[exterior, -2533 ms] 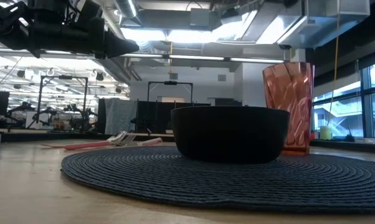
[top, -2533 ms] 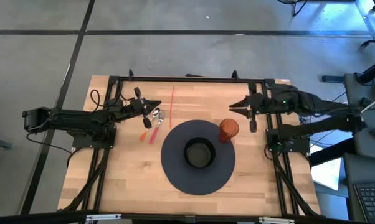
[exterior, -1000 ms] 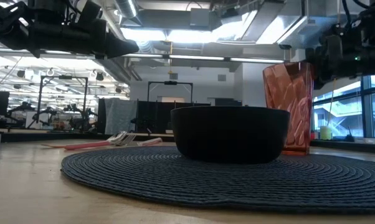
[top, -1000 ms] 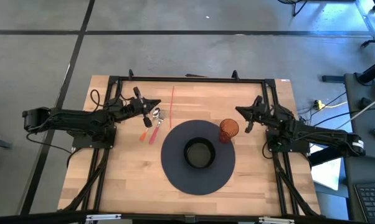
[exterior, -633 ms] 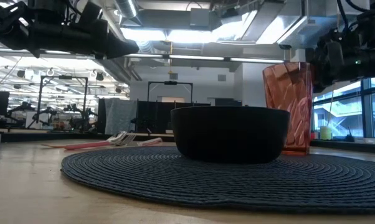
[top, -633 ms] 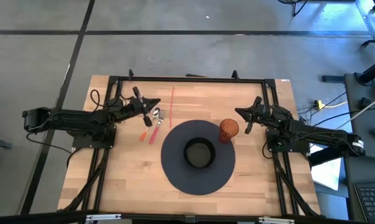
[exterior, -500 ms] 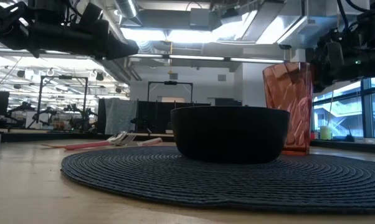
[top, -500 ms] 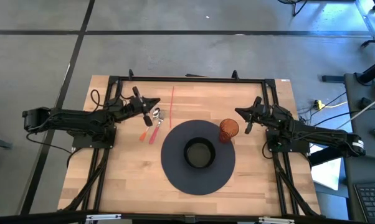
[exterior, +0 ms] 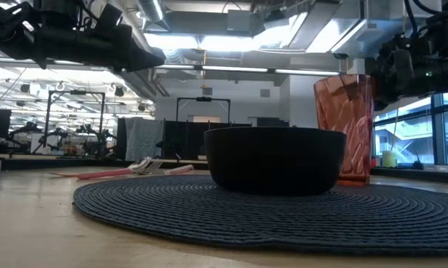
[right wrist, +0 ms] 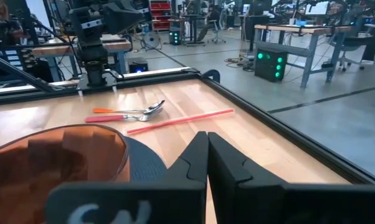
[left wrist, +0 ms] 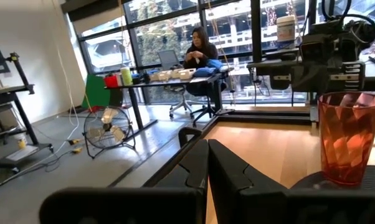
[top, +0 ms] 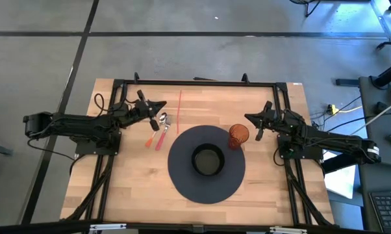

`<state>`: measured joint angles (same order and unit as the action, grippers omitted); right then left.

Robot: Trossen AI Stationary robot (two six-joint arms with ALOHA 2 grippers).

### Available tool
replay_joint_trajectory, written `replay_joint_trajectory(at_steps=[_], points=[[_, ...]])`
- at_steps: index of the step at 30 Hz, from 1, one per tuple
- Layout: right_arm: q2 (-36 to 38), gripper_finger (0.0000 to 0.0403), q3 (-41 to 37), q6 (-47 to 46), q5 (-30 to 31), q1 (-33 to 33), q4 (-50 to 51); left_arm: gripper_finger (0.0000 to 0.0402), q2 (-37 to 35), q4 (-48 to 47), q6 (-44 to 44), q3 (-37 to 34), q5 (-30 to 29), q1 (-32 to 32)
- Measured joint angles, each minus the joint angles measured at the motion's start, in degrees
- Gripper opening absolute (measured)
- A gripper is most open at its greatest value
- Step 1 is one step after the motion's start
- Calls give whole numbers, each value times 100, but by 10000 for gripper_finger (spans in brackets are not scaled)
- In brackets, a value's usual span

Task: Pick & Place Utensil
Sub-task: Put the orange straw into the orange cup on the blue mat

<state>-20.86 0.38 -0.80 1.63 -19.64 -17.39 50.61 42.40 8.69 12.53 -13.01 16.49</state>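
A spoon and a fork (top: 160, 130) with orange-red handles lie flat on the wooden table, just off the far-left rim of the round dark mat (top: 182, 179). They also show in the right wrist view (right wrist: 128, 114) and in the low view (exterior: 135, 170). My left gripper (top: 162, 106) hovers shut above their head ends; its shut fingers (left wrist: 207, 158) point right, well behind the cup. My right gripper (top: 248, 117) is shut too, in the air just right of the orange cup (top: 238, 136), touching nothing.
A black bowl (top: 207, 160) sits in the middle of the mat, and the orange cup (exterior: 345, 126) stands on the mat's far-right edge. A red straw (top: 180, 112) lies on the table beyond the utensils. A person (left wrist: 200, 50) sits at a desk far off in the room.
More than a second ago the right arm came down beside the cup, and it now shows in the low view. In the last second the left arm has kept still, the right arm has moved slowly, and nothing on the table has moved.
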Motion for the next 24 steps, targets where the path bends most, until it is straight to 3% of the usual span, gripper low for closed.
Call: replay_joint_trajectory(at_steps=[9, 15, 24], points=[[-2, 5, 4, -26, -597, 2, -628, 4, 0, 31, 0, 0, 0, 0], [-2, 3, 4, -3, -572, 2, -444, 4, 0, 30, 0, 0, 1, 0], [-2, 3, 4, 20, -76, 2, -24, 4, 0, 72, 0, 0, 0, 0]])
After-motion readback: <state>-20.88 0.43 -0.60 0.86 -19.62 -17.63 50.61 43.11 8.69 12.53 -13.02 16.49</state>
